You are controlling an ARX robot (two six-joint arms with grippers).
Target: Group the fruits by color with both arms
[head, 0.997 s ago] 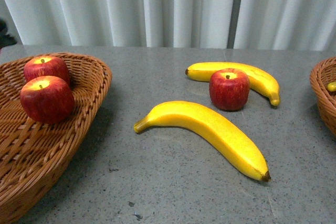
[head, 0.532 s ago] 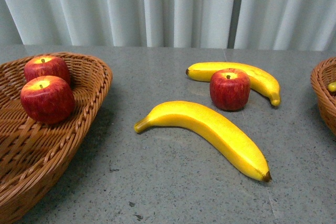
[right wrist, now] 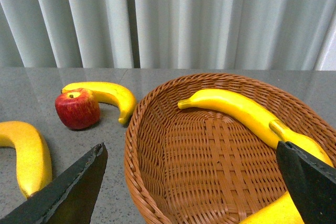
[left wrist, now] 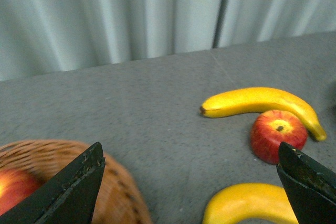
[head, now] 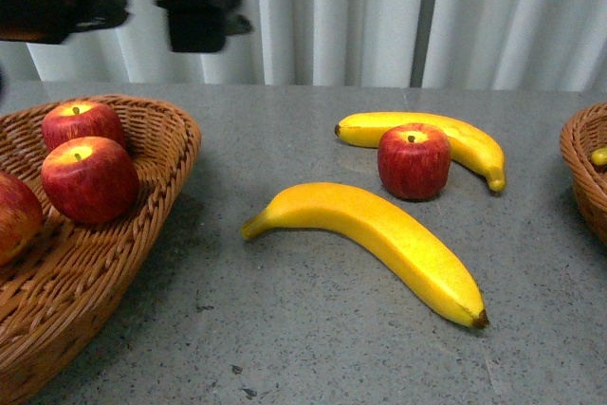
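Beyond the spread right gripper (right wrist: 189, 153) lie basketed bananas (right wrist: 236, 109) the front view clips; left gripper (left wrist: 190, 150) likewise spread

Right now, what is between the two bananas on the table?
A red apple sits between the near banana and the far banana, close by the far one. The front view shows it.
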